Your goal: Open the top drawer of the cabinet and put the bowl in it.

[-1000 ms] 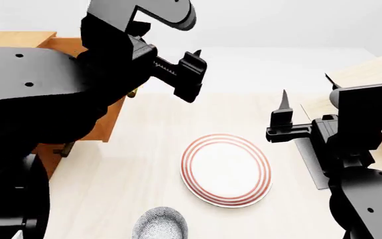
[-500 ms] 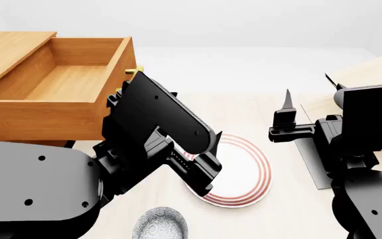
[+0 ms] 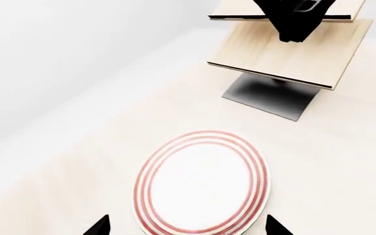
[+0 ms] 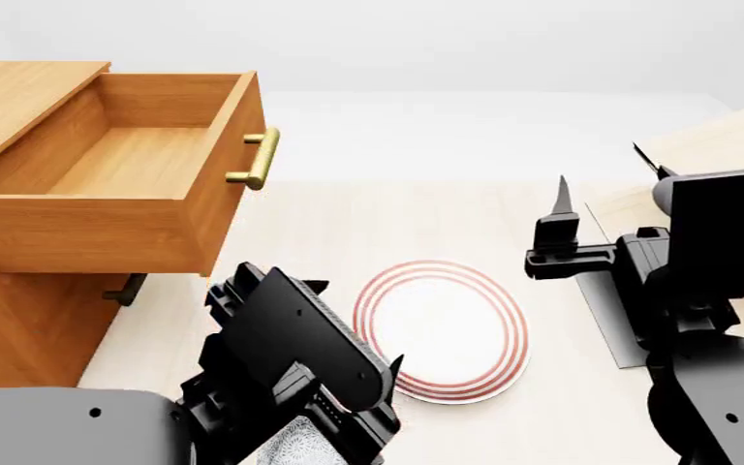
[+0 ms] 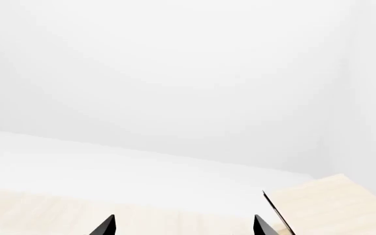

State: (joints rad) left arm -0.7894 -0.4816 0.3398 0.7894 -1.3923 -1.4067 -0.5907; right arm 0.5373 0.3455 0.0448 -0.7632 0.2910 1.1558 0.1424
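The top drawer (image 4: 127, 179) of the cabinet (image 4: 16, 320) stands pulled out, its inside bare and its brass bar handle (image 4: 256, 160) facing the table middle, so the opening step looks done and the bowl is what remains. In the head view the bowl (image 4: 297, 444) shows only as a sliver of grey-blue speckle at the bottom edge, about 7 o'clock from the red-ringed plate (image 4: 444, 329) and near it, mostly hidden under the left gripper (image 4: 365, 412). That gripper hangs right over the bowl, and the left arm is plainly the nearer one; the drawer lies toward 11 o'clock from there, up and back. The left wrist view shows two dark fingertips (image 3: 100, 226) spread wide apart with the plate between and beyond them, so the left claw is released and holds nothing; the bowl itself is outside that view. The right gripper (image 4: 556, 237) sits at about 2 o'clock from the plate, in front of the pale slanted rack (image 3: 286, 49), and its tips in the right wrist view stand apart and empty. The bowl is round, so no grasp axis matters; likely the left claw must drop onto its rim.
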